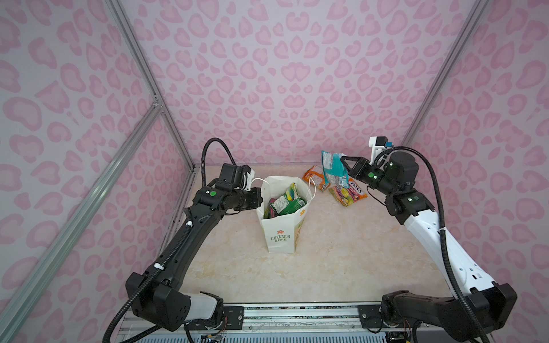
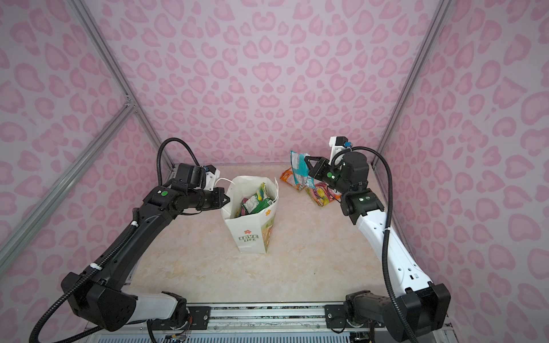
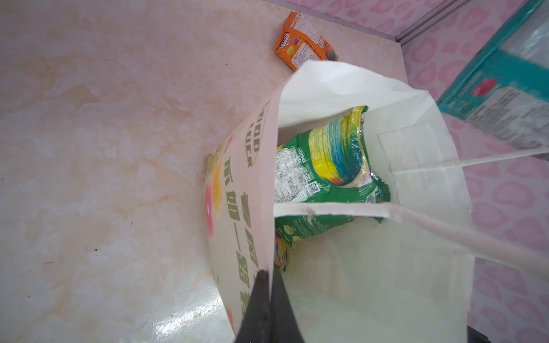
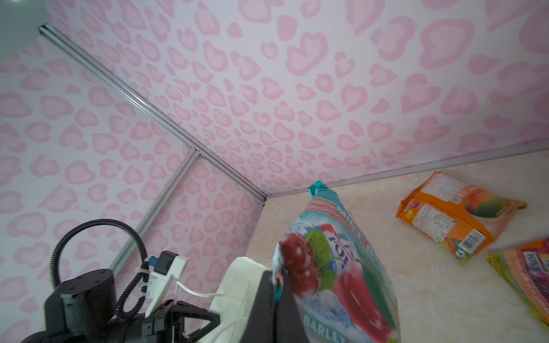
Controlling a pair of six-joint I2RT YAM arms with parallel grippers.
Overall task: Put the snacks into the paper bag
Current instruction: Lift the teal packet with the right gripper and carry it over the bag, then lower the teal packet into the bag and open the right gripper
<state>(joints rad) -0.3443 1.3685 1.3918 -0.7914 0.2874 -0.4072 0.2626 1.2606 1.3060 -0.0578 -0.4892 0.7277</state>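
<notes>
The white paper bag [image 1: 279, 234] [image 2: 246, 234] stands upright mid-table, mouth open, with green snacks [image 1: 286, 203] [image 3: 326, 166] inside. My left gripper [image 2: 228, 199] [image 3: 269, 274] is shut on the bag's left rim, one finger outside and one inside. My right gripper [image 1: 341, 159] [image 4: 277, 276] is shut on the edge of a teal snack packet [image 1: 332, 166] [image 4: 335, 267], which hangs in the air to the right of the bag and behind it. An orange packet [image 1: 315, 178] [image 4: 451, 219] and a pink-red one [image 1: 347, 194] [image 4: 528, 273] lie on the table beneath it.
Pink patterned walls with aluminium posts [image 1: 142, 68] close in the back and both sides. The marble tabletop [image 1: 326, 267] stretches in front of the bag to a metal rail [image 1: 297, 311] that carries both arm bases.
</notes>
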